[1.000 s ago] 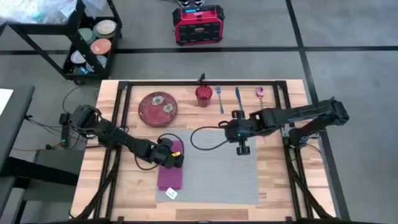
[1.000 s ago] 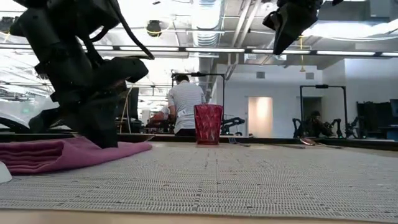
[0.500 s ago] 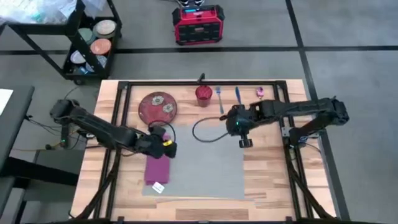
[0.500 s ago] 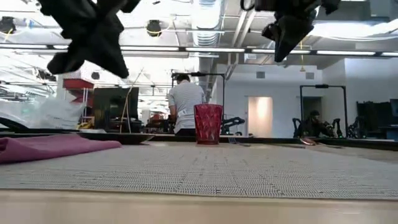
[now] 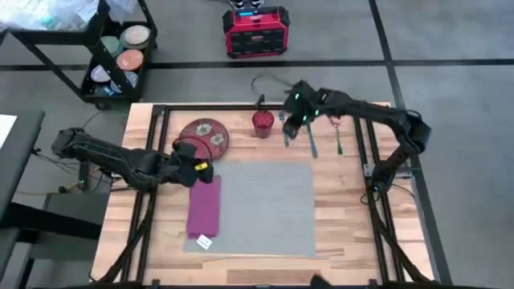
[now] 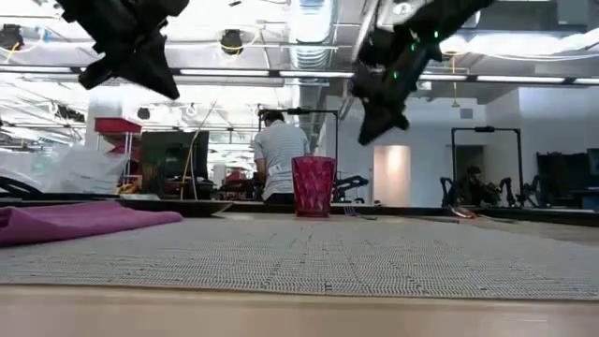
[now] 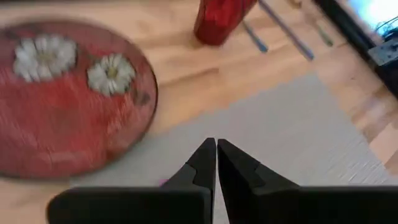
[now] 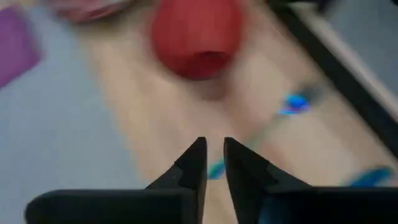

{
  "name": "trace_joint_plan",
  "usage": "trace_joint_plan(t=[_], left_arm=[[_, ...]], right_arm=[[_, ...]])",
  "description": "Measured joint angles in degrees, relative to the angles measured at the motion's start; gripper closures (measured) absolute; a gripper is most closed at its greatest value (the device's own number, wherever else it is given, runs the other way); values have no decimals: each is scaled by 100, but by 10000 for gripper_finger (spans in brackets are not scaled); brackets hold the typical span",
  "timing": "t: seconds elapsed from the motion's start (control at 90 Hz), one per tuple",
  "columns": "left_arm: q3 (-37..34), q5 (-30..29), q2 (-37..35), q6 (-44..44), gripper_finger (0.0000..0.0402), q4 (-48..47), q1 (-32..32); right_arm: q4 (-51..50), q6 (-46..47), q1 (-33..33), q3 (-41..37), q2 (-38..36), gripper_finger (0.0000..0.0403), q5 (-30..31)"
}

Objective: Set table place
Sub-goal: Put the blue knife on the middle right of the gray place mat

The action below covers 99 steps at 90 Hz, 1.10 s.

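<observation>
The grey placemat (image 5: 269, 209) lies flat in the middle of the wooden table (image 5: 353, 233). A magenta napkin (image 5: 205, 205) rests along its left edge. A red plate with white flowers (image 5: 203, 135), a red cup (image 5: 263, 122) and a row of utensils (image 5: 310, 138) stand along the far side. My left gripper (image 5: 201, 170) hovers shut between the plate and the napkin's far end, above the table. My right gripper (image 5: 291, 127) hangs in the air just right of the cup, over the utensils; a narrow gap shows between its fingers (image 8: 198, 158).
A black shelf cart (image 5: 112, 56) with bowls stands off the table's far left corner, and a red box (image 5: 255, 32) sits on the floor beyond the far edge. In the low view a person (image 6: 278, 154) stands in the room behind the cup (image 6: 314, 187).
The placemat and napkin slid toward the table's left edge, then lay still. My left gripper rose off the napkin and went toward the plate. My right gripper left the placemat's far edge and travelled toward the far edge, arriving beside the cup.
</observation>
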Motion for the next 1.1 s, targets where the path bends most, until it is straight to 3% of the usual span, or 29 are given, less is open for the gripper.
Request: trace_joint_plan(t=[0.2,0.389,0.678,0.822,0.933,1.1], left_arm=[[0,-758,-254,1192,402,588,506],[4,-975,-253,2026,402,1205,887],[4,-955,-182,2068,402,1267,1226],[4,-946,-185,2061,402,1258,1297],[4,-944,-183,2089,402,1257,1293],[4,-944,-183,2065,402,1257,1295]], right_arm=[[-143,-23,-210,-7,861,310,-1022],[-1005,-118,-843,-11,1114,287,-772],[-1490,-87,-1448,-248,1094,284,-486],[-1295,-157,-1507,-339,1094,285,366],[-916,-159,-1598,-337,1094,306,569],[-856,-424,-1616,-337,1094,384,583]])
